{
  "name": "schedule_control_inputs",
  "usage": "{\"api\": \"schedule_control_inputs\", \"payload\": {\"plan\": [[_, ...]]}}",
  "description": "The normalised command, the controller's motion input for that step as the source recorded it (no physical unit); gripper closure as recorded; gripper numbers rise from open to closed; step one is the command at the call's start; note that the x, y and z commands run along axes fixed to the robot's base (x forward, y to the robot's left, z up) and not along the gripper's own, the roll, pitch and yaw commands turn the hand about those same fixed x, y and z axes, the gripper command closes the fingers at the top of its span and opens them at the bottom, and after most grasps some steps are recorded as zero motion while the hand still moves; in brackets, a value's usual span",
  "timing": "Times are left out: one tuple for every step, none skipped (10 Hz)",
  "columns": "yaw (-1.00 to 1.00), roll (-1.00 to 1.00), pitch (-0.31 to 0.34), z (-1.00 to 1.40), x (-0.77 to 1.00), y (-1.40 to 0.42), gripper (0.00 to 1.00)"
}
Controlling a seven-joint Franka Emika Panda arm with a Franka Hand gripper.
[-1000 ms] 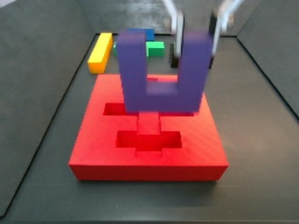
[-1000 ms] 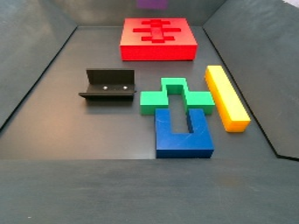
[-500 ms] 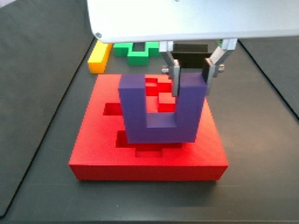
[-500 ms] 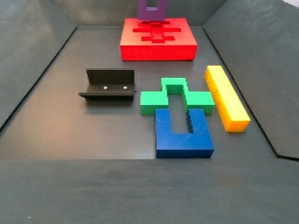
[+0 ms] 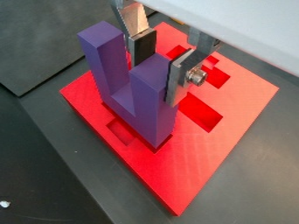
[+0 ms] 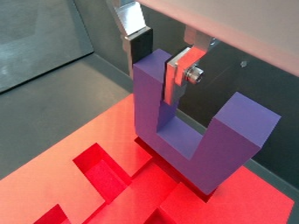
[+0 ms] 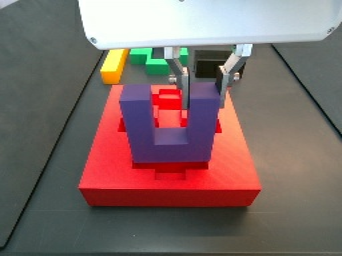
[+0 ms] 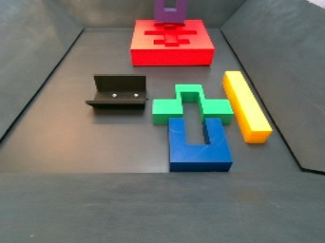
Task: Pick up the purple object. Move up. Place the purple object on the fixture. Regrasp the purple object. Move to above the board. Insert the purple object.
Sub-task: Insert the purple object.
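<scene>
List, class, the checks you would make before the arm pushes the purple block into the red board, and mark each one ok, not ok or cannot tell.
1. The hand grips one prong of the purple object: ok.
2. Purple object upright, prongs up, base down: ok.
3. Base lined up with a recess in the board: ok, its lower edge is still just above a recess in a wrist view.
4. Fully seated: not ok.
5. Fixture away from the board: ok.
6. Green block, yellow bar and blue block away from the board: ok.
</scene>
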Motion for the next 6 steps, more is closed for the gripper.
{"api": "schedule_control_inputs", "payload": {"plan": [[0.1, 0.19, -0.094, -0.07, 0.04, -0.07, 1.0], [0.09, 0.24, -0.094, -0.12, 0.0, -0.01, 1.0], [0.09, 0.25, -0.1, -0.15, 0.0, 0.0, 1.0], [0.08, 0.25, -0.1, -0.14, 0.0, 0.0, 1.0], [0.08, 0.27, -0.1, -0.13, 0.0, 0.0, 1.0], [0.03, 0.24, -0.093, -0.11, -0.09, -0.04, 1.0]]}}
